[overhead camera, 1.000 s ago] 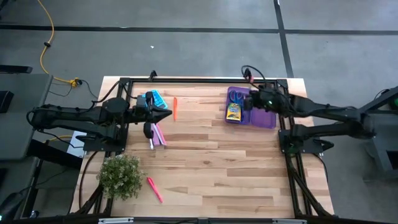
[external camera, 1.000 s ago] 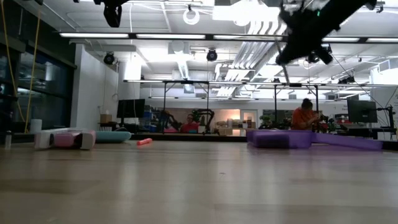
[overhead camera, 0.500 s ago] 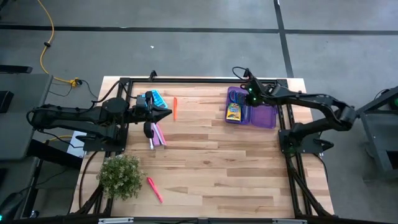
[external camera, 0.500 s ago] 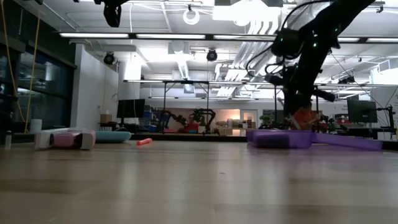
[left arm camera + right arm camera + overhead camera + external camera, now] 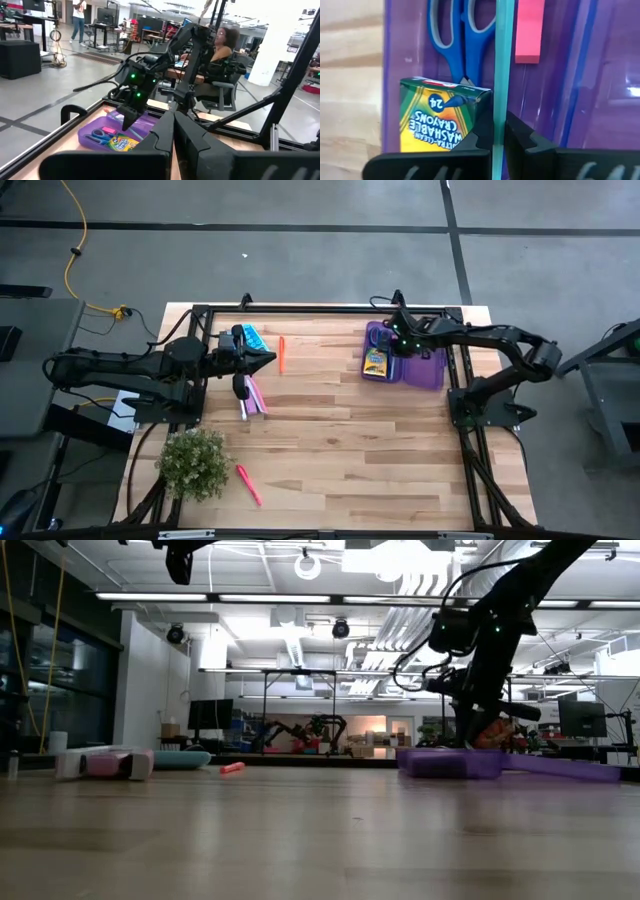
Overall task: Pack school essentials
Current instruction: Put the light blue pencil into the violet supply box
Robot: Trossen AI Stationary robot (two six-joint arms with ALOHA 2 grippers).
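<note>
- Here, the right gripper [image 5: 499,137] hangs low over the purple case [image 5: 580,100] at the far right of the table, its two dark fingers [image 5: 522,142] pinched shut on a thin green pen [image 5: 502,60] that runs straight out between them along the case.
- Just beside the pen on one side, a yellow-green crayon box [image 5: 442,120] lies flat in the case, touching or nearly touching the pen's edge.
- Beyond the crayon box, the blue-handled scissors [image 5: 455,35] lie in the same case, their tip reaching the box's far end.
- On the pen's other side, a little ahead of the fingers, a pink eraser [image 5: 527,32] rests on the case floor.
- From above, the right gripper [image 5: 395,340] sits over the case [image 5: 428,370] with the crayon box [image 5: 375,361] just beside it.
- Well apart across the table, an orange pen [image 5: 281,353] lies alone on the wood.
- Farther still, the left gripper [image 5: 268,362] is held above the table, fingers pressed together on nothing, with a blue item [image 5: 255,338] and a pink and white item [image 5: 252,395] near it.
- Nearest the front edge, a pink pen [image 5: 247,483] lies just beside a bushy potted plant [image 5: 192,463].
</note>
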